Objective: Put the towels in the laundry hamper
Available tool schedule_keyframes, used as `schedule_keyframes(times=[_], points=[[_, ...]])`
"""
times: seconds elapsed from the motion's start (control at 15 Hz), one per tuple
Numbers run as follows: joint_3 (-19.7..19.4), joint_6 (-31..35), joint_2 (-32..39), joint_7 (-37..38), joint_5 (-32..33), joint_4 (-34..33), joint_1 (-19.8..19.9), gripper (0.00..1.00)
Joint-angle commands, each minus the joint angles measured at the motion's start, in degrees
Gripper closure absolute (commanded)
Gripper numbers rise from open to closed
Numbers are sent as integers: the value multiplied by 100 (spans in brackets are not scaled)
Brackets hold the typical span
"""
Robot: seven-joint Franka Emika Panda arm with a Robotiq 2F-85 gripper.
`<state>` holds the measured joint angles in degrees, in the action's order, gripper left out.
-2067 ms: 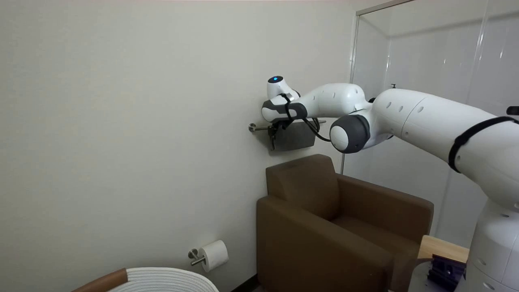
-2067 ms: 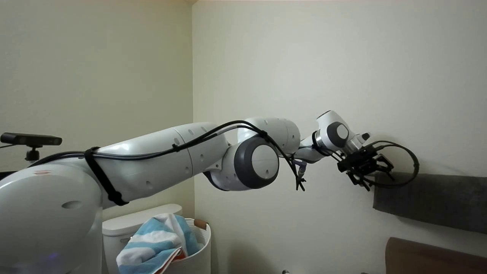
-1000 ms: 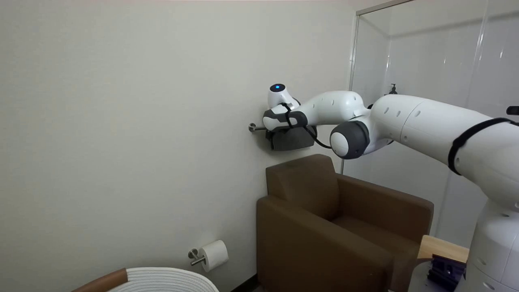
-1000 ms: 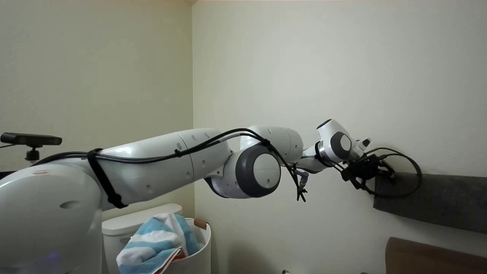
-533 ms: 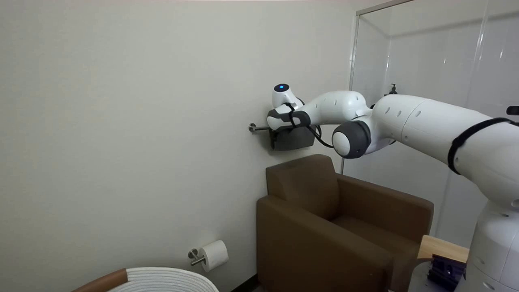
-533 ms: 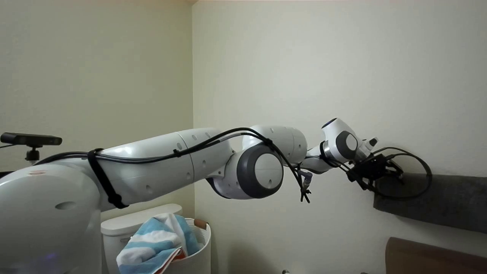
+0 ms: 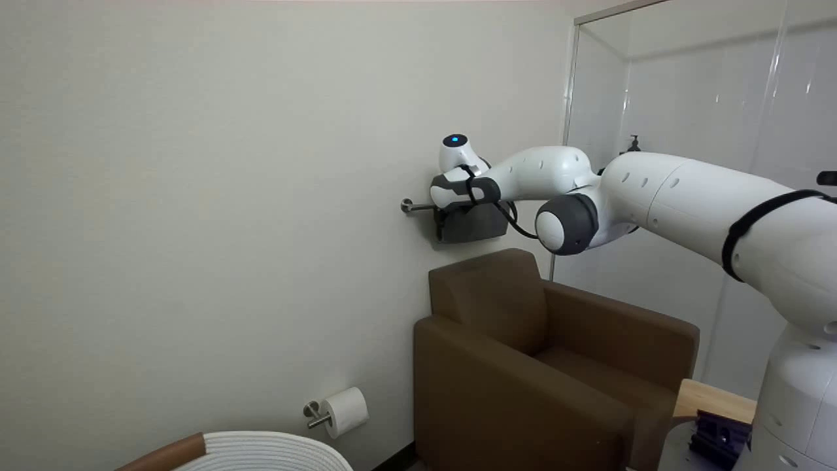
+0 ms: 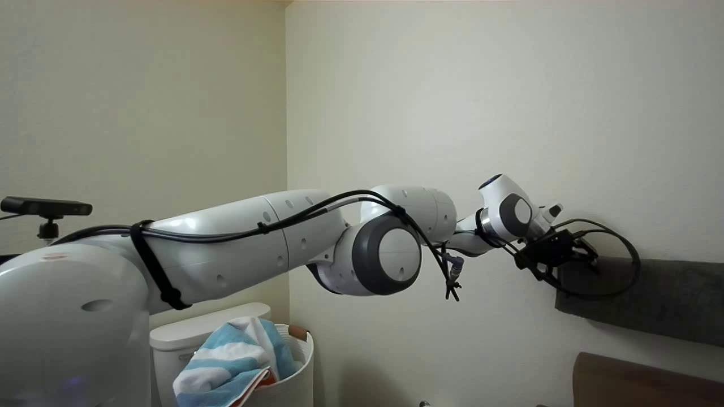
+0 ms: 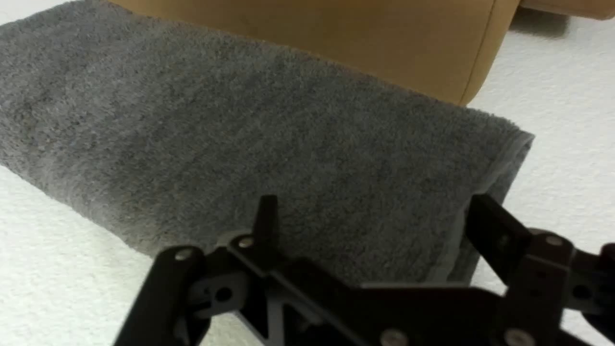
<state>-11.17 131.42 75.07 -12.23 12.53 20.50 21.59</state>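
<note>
Fingers (image 9: 267,218) stand wide apart, gripping nothing; the grey towel (image 9: 250,134) hangs behind them in the wrist view, running upper left to lower right, its short end lining up with the lower-right finger: likely the pinch!

We see gripper (image 8: 570,265) at 1 end of dark grey towel (image 8: 667,302), contact unclear. Striped blue-and-white towel (image 8: 229,356) hangs over rim of white hamper (image 8: 297,387); toilet tank (image 8: 203,329) beside.
</note>
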Motion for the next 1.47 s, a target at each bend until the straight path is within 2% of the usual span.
schedule_keyframes(times=[0.0, 0.13, 0.33, 0.87, 1.4], points=[[233, 360, 6, -184, -258, 65, -51, 0], [219, 689, 97, -268, -196, 29, -144, 0], [142, 829, 167, -234, -124, 46, -220, 0], [-125, 1224, 208, 117, -27, 8, -159, 0], [-296, 1602, 199, 772, -41, 11, -67, 0]])
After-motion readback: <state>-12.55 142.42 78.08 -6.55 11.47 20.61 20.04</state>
